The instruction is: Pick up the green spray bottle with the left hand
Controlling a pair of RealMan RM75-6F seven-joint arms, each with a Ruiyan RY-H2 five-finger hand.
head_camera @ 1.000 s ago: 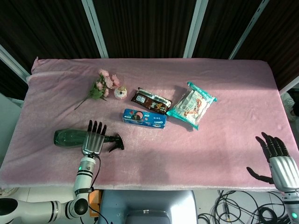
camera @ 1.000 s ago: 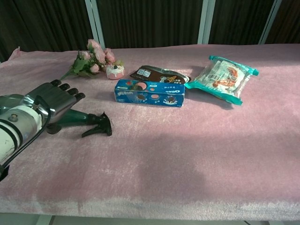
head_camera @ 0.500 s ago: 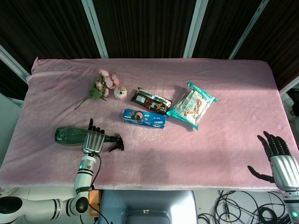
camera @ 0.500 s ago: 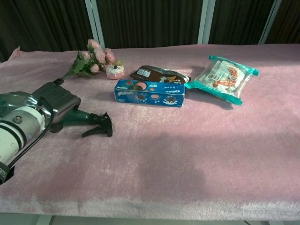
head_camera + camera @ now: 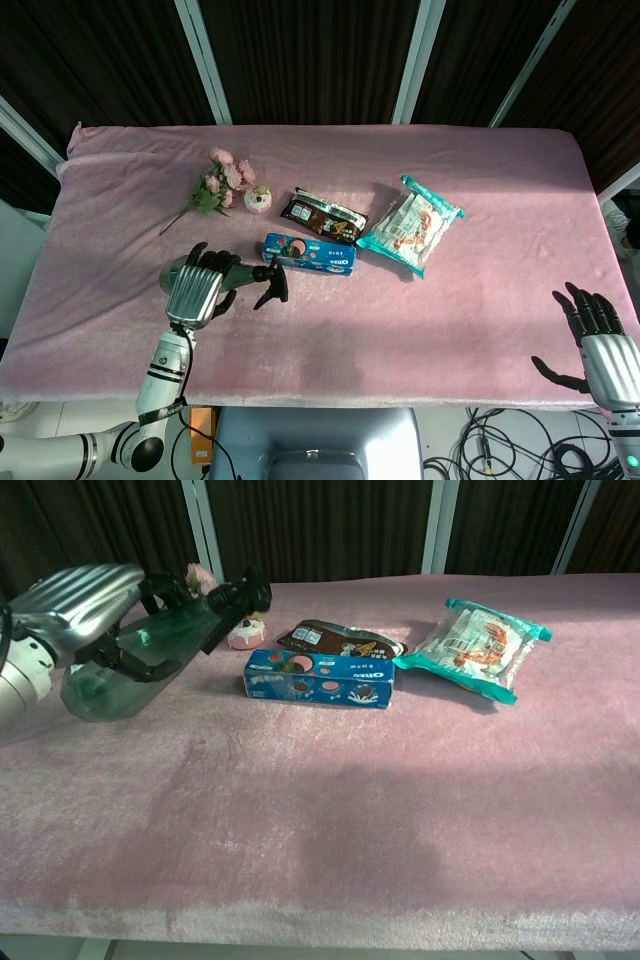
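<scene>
At the lower left of the head view, the robot's left hand wraps its fingers around the green spray bottle, which the chest view shows lifted clear of the pink table, tilted with its black nozzle pointing right and slightly raised. At the lower right edge of the head view, the right hand hangs with fingers spread, holding nothing. The grip appears to sit on the bottle's smooth body, so the bottle could slide or rotate downward if the fingers loosen, and the nozzle sits very near the blue cookie box, which a swing to the right would likely knock. Beyond it lie a brown snack packet, a teal snack bag and, farther left, pink flowers. Open cloth lies toward the near edge and left side, the safest room for lifting.
</scene>
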